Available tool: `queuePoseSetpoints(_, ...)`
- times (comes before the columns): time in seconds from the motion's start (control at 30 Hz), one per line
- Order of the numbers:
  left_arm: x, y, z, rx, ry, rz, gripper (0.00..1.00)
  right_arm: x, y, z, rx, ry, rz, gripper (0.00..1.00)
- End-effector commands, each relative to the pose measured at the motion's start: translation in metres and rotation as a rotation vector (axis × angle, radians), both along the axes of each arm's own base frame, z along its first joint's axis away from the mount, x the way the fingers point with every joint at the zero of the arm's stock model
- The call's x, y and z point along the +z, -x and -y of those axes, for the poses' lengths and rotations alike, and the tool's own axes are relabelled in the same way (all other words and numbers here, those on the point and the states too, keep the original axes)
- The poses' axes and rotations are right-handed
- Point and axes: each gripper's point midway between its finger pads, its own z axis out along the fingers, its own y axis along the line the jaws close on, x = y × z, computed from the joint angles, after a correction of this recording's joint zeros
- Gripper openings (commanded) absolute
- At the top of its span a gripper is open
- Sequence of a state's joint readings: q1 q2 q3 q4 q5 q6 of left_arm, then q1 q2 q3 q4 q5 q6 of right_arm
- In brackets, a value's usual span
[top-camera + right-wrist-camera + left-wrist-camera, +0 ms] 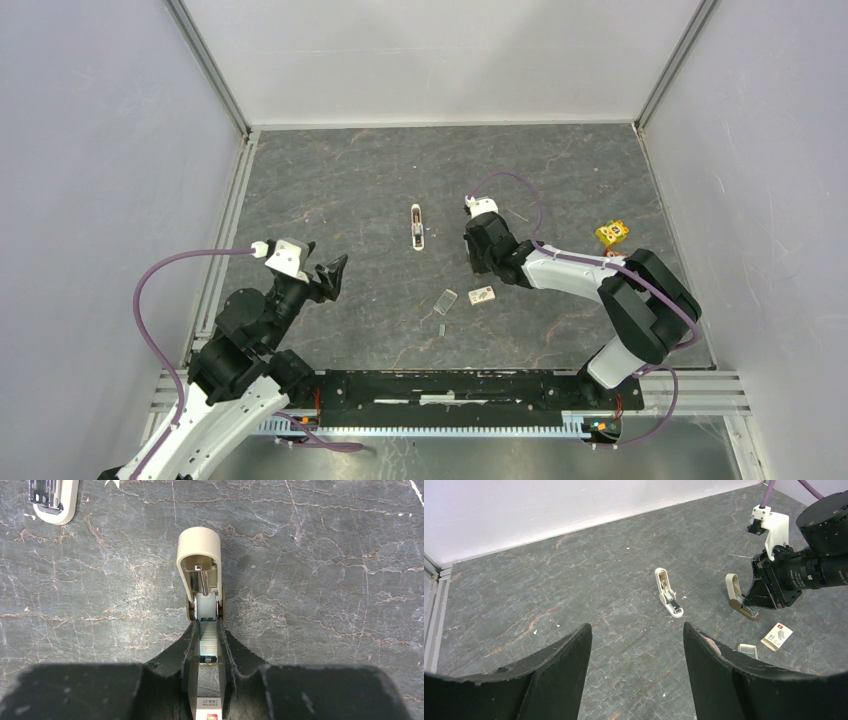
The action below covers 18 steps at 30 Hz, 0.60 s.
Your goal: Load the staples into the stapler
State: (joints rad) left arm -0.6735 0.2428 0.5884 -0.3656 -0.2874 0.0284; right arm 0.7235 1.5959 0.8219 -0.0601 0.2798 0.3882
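The right tool [209, 632] is pressed together on a strip of staples at the metal magazine rail of the beige stapler [199, 545], pinching it from both sides low on the table [330, 170]. The stapler's cap is swung open and points away from the wrist. I judge that this bares the channel for loading, while the pinch holds the strip to be loaded.

Whether a strip already sits in that channel cannot be told, but another small strip of staples lies on the table. Their whitish staple box [482, 294] lies near the beige stapler, on the side toward the arm bases, with its clear lid [446, 302] off and just beside it. Left of the beige stapler lies a white stapler [669, 592], also hinged open.

Well apart to the left, the left tool [636, 630] hangs spread and empty, probably free to fetch a strip.
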Motion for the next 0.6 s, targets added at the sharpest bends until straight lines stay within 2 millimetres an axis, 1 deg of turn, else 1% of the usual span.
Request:
queuePoseSetpoints(0.0,0.0047,-0.0037,-0.0038,0.013,-0.054,0.041,0.74,0.0224,-0.0096,-0.0094,-0.001,-0.055,0.045,0.22)
queuePoseSetpoints(0.47,0.0052,-0.0036,-0.004,0.014,-0.053,0.043,0.74,0.0259,-0.0115,-0.0094,-0.002,-0.053,0.053,0.22)
queuePoseSetpoints(0.57,0.0048,-0.0035,-0.0038,0.013,-0.053,0.041,0.74,0.0298,-0.0138,-0.0096,-0.001,-0.044,0.063,0.22)
